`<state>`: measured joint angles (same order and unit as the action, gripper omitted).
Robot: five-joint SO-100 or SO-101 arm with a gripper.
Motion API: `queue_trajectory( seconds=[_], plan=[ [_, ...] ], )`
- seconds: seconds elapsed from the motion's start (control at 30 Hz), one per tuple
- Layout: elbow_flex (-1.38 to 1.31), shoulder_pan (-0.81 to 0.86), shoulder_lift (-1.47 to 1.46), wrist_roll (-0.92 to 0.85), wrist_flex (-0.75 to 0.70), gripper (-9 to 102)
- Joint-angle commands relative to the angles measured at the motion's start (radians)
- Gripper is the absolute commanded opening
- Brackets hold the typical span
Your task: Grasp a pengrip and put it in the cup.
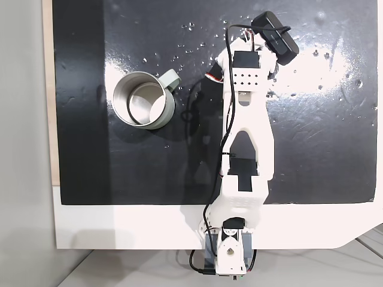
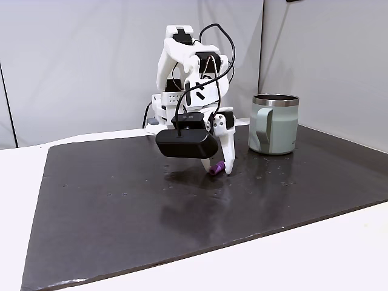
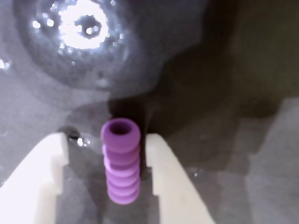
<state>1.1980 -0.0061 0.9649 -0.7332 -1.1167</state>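
between the two white fingers of the gripper (image 3: 105, 154) in the wrist view, the pengrip (image 3: 121, 161) runs lengthwise along the gap, its hollow end turned toward the fingertips and the dark mat (image 3: 224, 70) beyond. the right finger (image 3: 163, 172) looks to touch its ribbed side, while a narrow gap shows on the left, so the jaws bracket the tube without yet squeezing it. in a fixed view from the side, the pengrip (image 2: 216, 167) lies low at the mat (image 2: 121, 206) beside the finger tip, whether resting on it i cannot tell. the cup (image 2: 274, 123) stands upright, well apart to the right, handle toward the arm. in a fixed view from above, the cup (image 1: 145, 100) sits left of the arm (image 1: 245, 137), with bare mat all around.
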Motion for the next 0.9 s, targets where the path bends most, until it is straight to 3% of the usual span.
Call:
queue_trajectory(
  seconds=[0.0, 0.17, 0.5, 0.87],
  plan=[
    [-0.044, -0.008, -0.017, -0.021, -0.052, 13],
    [-0.195, -0.009, -0.114, -0.034, -0.172, 6],
    [-0.229, -0.009, -0.12, -0.035, -0.215, 0],
    [-0.775, -0.078, -0.132, 0.028, -0.641, 0]
  ],
)
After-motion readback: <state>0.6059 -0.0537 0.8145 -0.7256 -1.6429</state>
